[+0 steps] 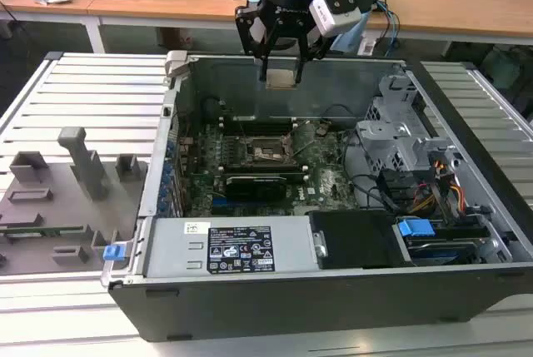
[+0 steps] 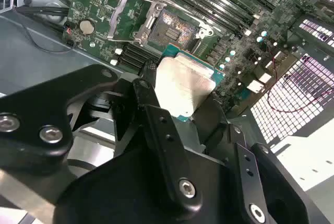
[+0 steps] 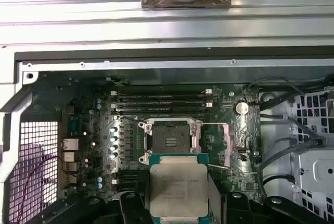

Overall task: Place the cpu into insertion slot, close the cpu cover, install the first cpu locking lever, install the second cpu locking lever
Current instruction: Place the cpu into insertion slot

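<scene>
The cpu (image 3: 179, 190) is clamped in my gripper (image 1: 281, 72), silver face showing in both wrist views. In the exterior view it hangs over the twelve o'clock edge of the case (image 1: 333, 307). The bare socket (image 1: 271, 151) lies at six o'clock from it, well apart, and the cpu cover (image 2: 119, 15) stands open. My worry is that this edge grip lets the chip tilt, so it lands skewed and bends pins.
</scene>
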